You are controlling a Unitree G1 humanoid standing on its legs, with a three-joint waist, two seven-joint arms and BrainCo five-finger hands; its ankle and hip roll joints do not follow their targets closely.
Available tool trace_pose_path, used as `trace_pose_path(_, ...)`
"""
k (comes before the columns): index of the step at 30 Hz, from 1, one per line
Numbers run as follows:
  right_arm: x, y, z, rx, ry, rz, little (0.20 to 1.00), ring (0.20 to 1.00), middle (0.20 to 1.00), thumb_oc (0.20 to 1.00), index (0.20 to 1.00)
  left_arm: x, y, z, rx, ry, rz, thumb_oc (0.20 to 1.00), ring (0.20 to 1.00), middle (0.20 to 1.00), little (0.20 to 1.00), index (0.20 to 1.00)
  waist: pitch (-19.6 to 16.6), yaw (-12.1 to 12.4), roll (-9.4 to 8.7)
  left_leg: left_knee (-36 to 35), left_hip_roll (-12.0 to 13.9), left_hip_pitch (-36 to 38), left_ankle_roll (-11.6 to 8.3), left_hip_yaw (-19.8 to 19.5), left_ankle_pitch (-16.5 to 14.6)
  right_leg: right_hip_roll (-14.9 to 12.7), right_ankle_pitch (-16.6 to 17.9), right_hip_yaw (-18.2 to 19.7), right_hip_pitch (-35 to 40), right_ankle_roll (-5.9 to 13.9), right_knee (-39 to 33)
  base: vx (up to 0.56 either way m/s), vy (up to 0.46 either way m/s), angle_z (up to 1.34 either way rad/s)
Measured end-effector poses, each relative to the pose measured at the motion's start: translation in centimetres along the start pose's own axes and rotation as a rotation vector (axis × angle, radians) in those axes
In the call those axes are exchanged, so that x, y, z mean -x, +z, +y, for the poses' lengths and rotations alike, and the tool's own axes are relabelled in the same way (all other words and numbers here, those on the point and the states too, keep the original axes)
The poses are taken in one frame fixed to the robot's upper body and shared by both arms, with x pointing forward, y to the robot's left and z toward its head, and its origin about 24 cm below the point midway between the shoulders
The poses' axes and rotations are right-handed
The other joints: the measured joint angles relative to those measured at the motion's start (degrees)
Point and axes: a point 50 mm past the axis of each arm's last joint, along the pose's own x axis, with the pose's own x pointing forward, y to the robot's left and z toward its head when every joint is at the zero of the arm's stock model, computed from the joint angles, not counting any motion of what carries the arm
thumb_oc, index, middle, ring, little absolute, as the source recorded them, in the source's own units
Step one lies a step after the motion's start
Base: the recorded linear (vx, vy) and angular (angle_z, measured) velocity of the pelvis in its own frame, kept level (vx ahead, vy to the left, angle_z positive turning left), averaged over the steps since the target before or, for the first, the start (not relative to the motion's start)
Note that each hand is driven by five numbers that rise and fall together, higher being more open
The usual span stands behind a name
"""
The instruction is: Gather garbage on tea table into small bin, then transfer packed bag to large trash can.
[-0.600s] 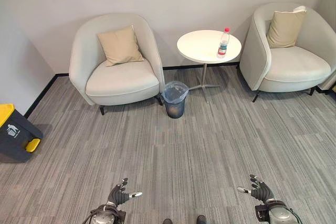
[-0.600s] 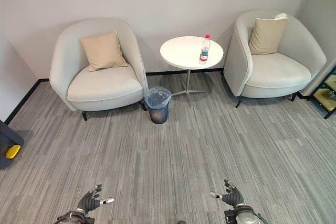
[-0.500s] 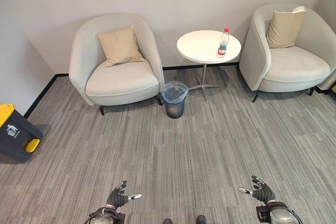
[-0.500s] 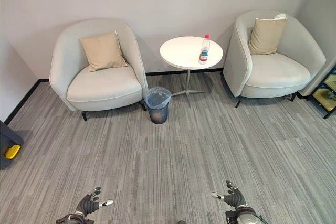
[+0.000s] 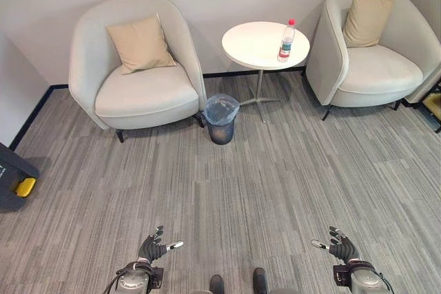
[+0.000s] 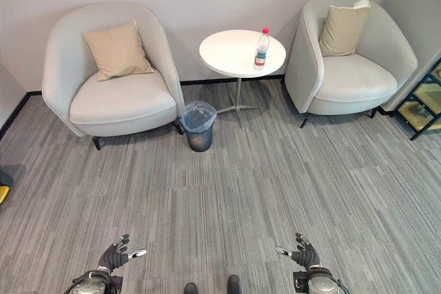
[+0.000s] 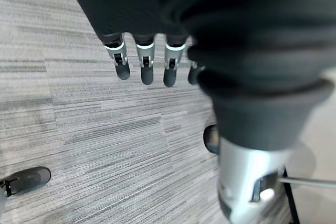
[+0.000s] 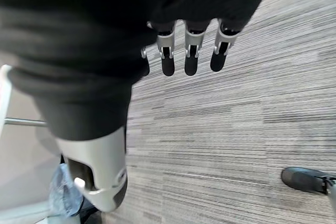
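The left robot hand (image 5: 153, 248) and the right robot hand (image 5: 340, 248) hang low over the carpet with fingers spread and holding nothing, well apart from the furniture. The bottle (image 5: 285, 32) stands upright near the right edge of the round tabletop (image 5: 251, 40), and the small bin (image 5: 221, 118), lined with a bag, sits on the floor just beside the table's base. The step in hand looks like the approach: close in squarely on the table, stop within easy reach, and take the bottle around its body without tipping it.
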Motion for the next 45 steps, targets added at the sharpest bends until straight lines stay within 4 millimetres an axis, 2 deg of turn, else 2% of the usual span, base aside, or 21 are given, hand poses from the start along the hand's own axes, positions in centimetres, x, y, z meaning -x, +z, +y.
trace_pose_path(4, -0.7, 1.7, 0.0, -0.015, -0.007, -0.042, 1.000, 1.000, 1.000, 1.000, 1.000, -0.4, 1.4, 0.4, -0.009, 0.010, -0.045, 1.000, 1.000, 1.000, 1.000, 1.000, 2.90, -0.31, 0.30, 0.00, -0.49, -1.61, 1.49, 1.67, -0.32, -0.12, -1.39, 0.75, -6.79, 1.77, 9.64, 0.04, 0.096, -0.31)
trace_pose_path(6, -1.0, 2.6, 0.2, -0.026, -0.006, -0.066, 1.000, 1.000, 1.000, 1.000, 1.000, -0.6, 1.9, 0.8, -0.016, 0.020, -0.058, 1.000, 1.000, 1.000, 1.000, 1.000, 4.15, -0.53, 0.49, 0.03, -0.42, -1.27, 2.83, 3.18, 0.02, -0.96, -3.74, -0.37, -9.85, 4.45, 15.23, 0.16, 0.035, -0.25)
trace_pose_path(9, -1.1, 2.9, 0.3, -0.027, -0.001, -0.075, 1.000, 1.000, 1.000, 1.000, 1.000, -0.6, 1.9, 0.9, -0.014, 0.024, -0.060, 1.000, 1.000, 1.000, 1.000, 1.000, 4.98, -0.25, 0.15, -0.01, -0.90, 1.09, 3.19, 4.56, -2.21, -4.41, -6.57, -5.75, -11.27, 4.32, 18.40, 0.18, -0.044, -0.30)
trace_pose_path(14, -0.9, 2.8, 0.5, -0.027, 0.003, -0.081, 1.000, 1.000, 1.000, 1.000, 1.000, -0.3, 0.4, 0.9, -0.010, 0.031, -0.005, 1.000, 1.000, 1.000, 1.000, 1.000, 4.27, -1.12, -1.58, 0.05, -0.01, 7.06, -0.36, 6.01, -7.01, -9.97, -3.51, -16.70, -15.85, 5.18, 6.43, 0.40, -0.219, -0.18)
trace_pose_path(17, -0.2, 1.3, -0.4, -0.015, -0.014, -0.047, 1.000, 1.000, 1.000, 1.000, 1.000, -0.1, 0.2, -0.4, 0.014, 0.001, -0.007, 1.000, 1.000, 1.000, 1.000, 1.000, 2.27, -2.47, 1.60, 1.94, 6.18, 10.21, -3.26, 1.35, -8.86, -4.29, 1.33, -15.72, -12.37, 2.01, 9.05, 0.31, -0.269, 0.66)
trace_pose_path(19, -0.4, 1.9, -0.4, -0.013, -0.014, -0.067, 1.000, 1.000, 1.000, 1.000, 1.000, -0.1, 0.1, -0.6, 0.017, -0.002, -0.005, 1.000, 1.000, 1.000, 1.000, 1.000, 1.89, -2.40, 1.22, 7.29, 7.59, 9.16, -4.36, 0.59, -8.15, -2.59, 2.59, -15.93, -9.25, -3.17, 6.74, 0.18, -0.211, 0.03)
trace_pose_path(20, -0.6, 2.6, -0.7, -0.006, -0.020, -0.087, 1.000, 1.000, 1.000, 1.000, 1.000, 0.0, -0.1, -1.0, 0.027, -0.010, 0.001, 1.000, 1.000, 1.000, 1.000, 1.000, 1.65, -2.36, 1.88, 9.70, 8.46, 8.92, -5.36, -0.09, -7.54, -1.65, 2.32, -16.48, -7.86, -3.89, 5.96, 0.20, -0.255, -0.01)
trace_pose_path(21, -0.7, 3.0, -0.8, -0.004, -0.023, -0.098, 1.000, 1.000, 1.000, 1.000, 1.000, 0.1, -0.3, -1.3, 0.031, -0.016, 0.008, 1.000, 1.000, 1.000, 1.000, 1.000, 1.11, -2.70, 2.13, 15.13, 9.09, 6.58, -5.53, -0.83, -7.48, -1.11, 1.46, -16.70, -6.30, -4.20, 4.38, 0.19, -0.232, 0.04)
trace_pose_path(23, -0.7, 3.5, -0.6, -0.003, -0.015, -0.117, 1.000, 1.000, 1.000, 1.000, 1.000, -0.3, 0.3, -1.3, 0.032, -0.017, -0.007, 1.000, 1.000, 1.000, 1.000, 1.000, 1.07, -2.42, 1.57, 30.47, 9.89, -0.70, -9.59, -3.03, -5.57, -0.56, 0.86, -16.17, -3.70, -6.84, 2.93, 0.23, -0.203, -0.03)
trace_pose_path(25, -0.9, 4.1, -0.5, -0.005, -0.013, -0.134, 1.000, 1.000, 1.000, 1.000, 1.000, -0.4, 0.6, -1.5, 0.033, -0.020, -0.013, 1.000, 1.000, 1.000, 1.000, 1.000, 1.25, -1.63, 1.22, 37.46, 9.43, -5.74, -10.23, -4.36, -6.91, -0.10, -1.21, -14.86, -2.86, -8.12, 2.59, 0.17, -0.089, -0.20)
trace_pose_path(26, -1.0, 3.8, -0.6, -0.004, -0.023, -0.118, 1.000, 1.000, 1.000, 1.000, 1.000, -0.9, 1.7, -1.7, 0.029, -0.029, -0.044, 1.000, 1.000, 1.000, 1.000, 1.000, 1.95, -0.66, 0.28, 35.52, 6.95, -9.62, -8.33, -4.55, -9.47, -0.40, 0.10, -14.10, -1.70, -8.32, 1.56, 0.32, -0.069, -0.42)
trace_pose_path(28, -1.0, 3.7, -0.5, -0.003, -0.022, -0.115, 1.000, 1.000, 1.000, 1.000, 1.000, -1.0, 2.1, -1.7, 0.025, -0.030, -0.055, 1.000, 1.000, 1.000, 1.000, 1.000, 2.44, -0.56, -0.71, 21.82, 4.08, -14.53, -8.30, -3.75, -8.65, 0.62, -2.86, -14.08, 1.27, -6.79, -0.07, 0.36, -0.064, -0.20)
trace_pose_path(30, -1.0, 2.9, -0.4, 0.000, -0.028, -0.081, 1.000, 1.000, 1.000, 1.000, 1.000, -1.1, 2.4, -1.7, 0.024, -0.033, -0.062, 1.000, 1.000, 1.000, 1.000, 1.000, 3.06, 0.04, -1.61, 8.27, 2.68, -16.10, -7.74, -2.73, -3.43, 1.17, -3.32, -14.07, 2.83, -5.79, -0.02, 0.24, -0.002, -0.15)
trace_pose_path(32, -1.0, 2.5, 0.1, 0.018, -0.014, -0.064, 1.000, 1.000, 1.000, 1.000, 1.000, -0.7, 1.3, -1.4, 0.007, -0.030, -0.029, 1.000, 1.000, 1.000, 1.000, 1.000, 3.33, 0.76, -1.55, 6.13, 2.95, -19.64, -7.54, -2.60, 0.81, 3.08, -5.80, -13.67, 5.29, -5.52, -0.35, 0.38, 0.055, -0.27)
trace_pose_path(35, -0.7, 1.2, 0.1, 0.016, -0.027, -0.020, 1.000, 1.000, 1.000, 1.000, 1.000, -0.4, 0.1, -1.1, 0.007, -0.019, 0.014, 1.000, 1.000, 1.000, 1.000, 1.000, 3.62, 1.95, -1.24, 3.99, 3.22, -21.09, -7.23, -2.63, 2.99, 5.03, -8.79, -11.68, 8.44, -5.60, -0.35, 0.43, 0.116, -0.22)
trace_pose_path(37, -0.6, 0.8, 0.2, 0.013, -0.026, -0.003, 1.000, 1.000, 1.000, 1.000, 1.000, 0.0, -1.1, -1.0, 0.010, -0.013, 0.055, 1.000, 1.000, 1.000, 1.000, 1.000, 3.44, 2.87, -1.08, 5.16, 2.79, -19.38, -5.43, -2.27, 3.97, 5.20, -9.60, -9.63, 10.81, -5.93, -0.04, 0.38, 0.139, -0.53)
trace_pose_path(40, -0.5, 0.5, 0.3, 0.022, -0.019, 0.003, 1.000, 1.000, 1.000, 1.000, 1.000, 0.4, -1.9, -0.8, 0.020, -0.003, 0.078, 1.000, 1.000, 1.000, 1.000, 1.000, 1.92, 2.96, -1.11, 5.12, -0.37, -15.54, -2.14, -0.79, 5.42, 3.15, -12.43, -7.81, 13.64, -2.90, 0.02, 0.32, 0.160, -0.34)
trace_pose_path(41, -0.6, 0.8, 0.4, 0.032, -0.014, -0.006, 1.000, 1.000, 1.000, 1.000, 1.000, 0.6, -2.3, -0.8, 0.020, -0.003, 0.089, 1.000, 1.000, 1.000, 1.000, 1.000, 1.60, 3.18, -0.76, 2.25, -1.02, -12.30, 3.35, 0.52, 9.03, 2.30, -13.54, -6.94, 14.26, -1.21, 1.59, 0.27, 0.179, -0.36)
trace_pose_path(42, -0.7, 1.6, 1.1, 0.034, 0.020, -0.040, 1.000, 1.000, 1.000, 1.000, 1.000, 0.2, -1.1, -0.8, 0.018, -0.007, 0.051, 1.000, 1.000, 1.000, 1.000, 1.000, 1.41, 3.02, -0.61, 1.12, -2.76, -8.69, 6.01, 0.50, 6.84, -0.21, -16.75, -6.80, 11.16, 3.46, 13.20, 0.29, 0.225, -0.24)
trace_pose_path(43, -0.6, 1.7, 1.3, 0.042, 0.032, -0.046, 1.000, 1.000, 1.000, 1.000, 1.000, 0.0, -0.7, -0.7, 0.014, -0.004, 0.035, 1.000, 1.000, 1.000, 1.000, 1.000, 1.20, 3.07, -0.81, 1.19, -3.41, -7.24, 6.72, 0.30, 5.44, -1.54, -18.77, -6.91, 9.07, 5.48, 19.83, 0.24, 0.184, -0.08)
trace_pose_path(45, -0.9, 3.1, 1.6, 0.052, 0.047, -0.097, 1.000, 1.000, 1.000, 1.000, 1.000, -0.3, 0.1, 0.0, -0.001, 0.007, 0.007, 1.000, 1.000, 1.000, 1.000, 1.000, 0.43, 3.14, -1.63, 1.46, -5.96, -5.74, 7.79, 0.39, 2.42, -5.39, -21.44, -5.63, 0.42, 6.81, 38.24, 0.22, 0.137, -0.10)
